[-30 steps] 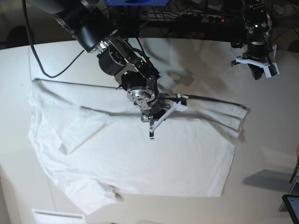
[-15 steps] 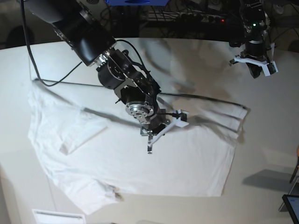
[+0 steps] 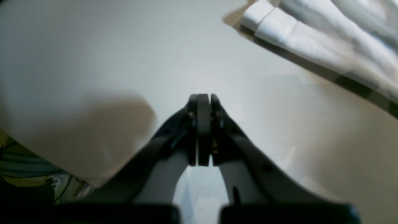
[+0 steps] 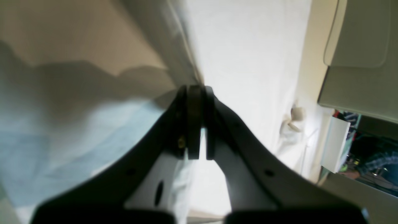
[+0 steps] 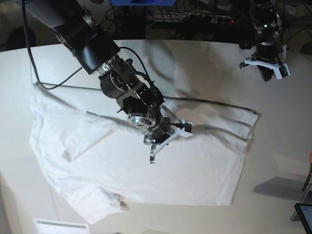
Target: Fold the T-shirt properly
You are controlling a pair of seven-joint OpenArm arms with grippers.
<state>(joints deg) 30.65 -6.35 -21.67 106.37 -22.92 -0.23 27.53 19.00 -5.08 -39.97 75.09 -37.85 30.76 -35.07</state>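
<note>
The white T-shirt (image 5: 146, 170) lies spread over the table, its upper part folded toward the front. My right gripper (image 5: 167, 138) is low over the shirt's middle and is shut on the folded edge. In the right wrist view that edge (image 4: 186, 56) runs straight into the closed right gripper (image 4: 194, 90). My left gripper (image 5: 267, 73) hangs shut and empty above bare table at the back right, away from the cloth. In the left wrist view the left gripper (image 3: 201, 98) has its jaws pressed together, and a layered T-shirt end (image 3: 311, 34) lies at the upper right.
Cables and a power strip (image 5: 209, 19) run along the far edge of the table (image 5: 282, 146). A black cable (image 5: 44, 73) trails over the table's left side. A white sheet (image 5: 61, 226) sits at the front left and a dark screen corner (image 5: 304, 214) at the front right.
My right gripper has moved toward the front and slightly left, drawing the folded upper edge of the T-shirt with it. The left arm has stayed where it was.
</note>
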